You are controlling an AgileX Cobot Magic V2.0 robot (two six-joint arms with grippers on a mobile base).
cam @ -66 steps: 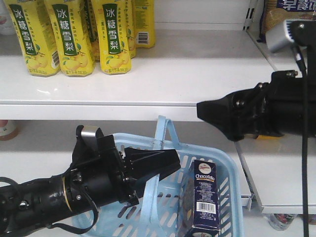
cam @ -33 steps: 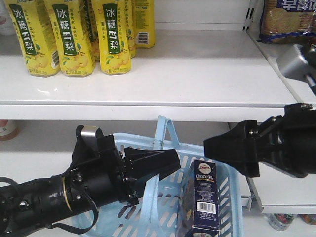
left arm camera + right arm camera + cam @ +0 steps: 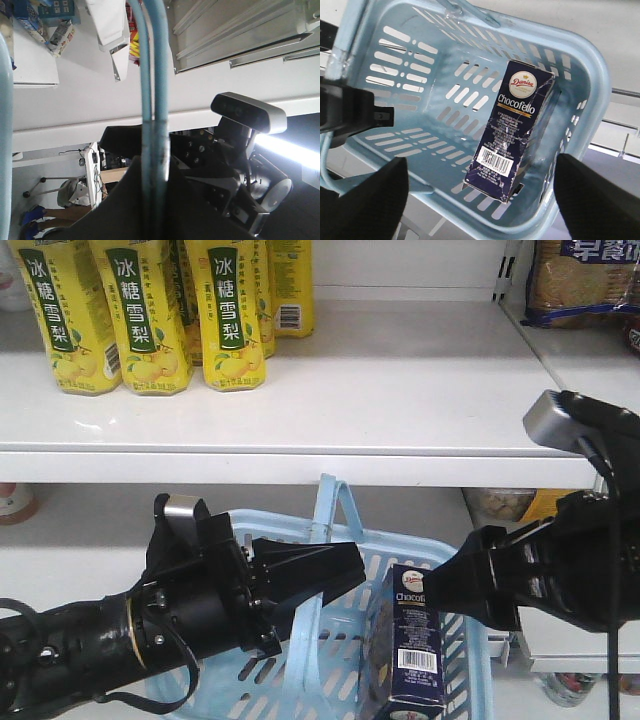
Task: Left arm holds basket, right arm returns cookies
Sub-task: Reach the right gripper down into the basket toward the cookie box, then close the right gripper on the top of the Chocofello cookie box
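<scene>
Light blue slotted plastic fills most of what the right wrist camera sees: the basket (image 3: 420,75) sits right under the right gripper (image 3: 480,164). That gripper is spread wide and holding nothing. Its two matte black fingers (image 3: 370,200) stick into the view at the bottom corners, one on either side of the cookies (image 3: 512,130) and well clear of the cardboard. The box is a tall, dark navy carton with a glossy finish, "Chocofello" in white, a round logo up top and a barcode at the low end. It lies face up inside the basket, close to the wall on the gripper's right-hand side. From the front the wedge-shaped tip of the right gripper hovers just beside the top of the box; can't tell if it grazes it. The left gripper (image 3: 345,570), a chunky black wedge, is clenched on the basket's thin looped handle (image 3: 152,100), whose twin blue bars run straight into its jaws. Above both grippers, yellow drink cartons (image 3: 230,320) line a smooth white shelf (image 3: 400,390).
</scene>
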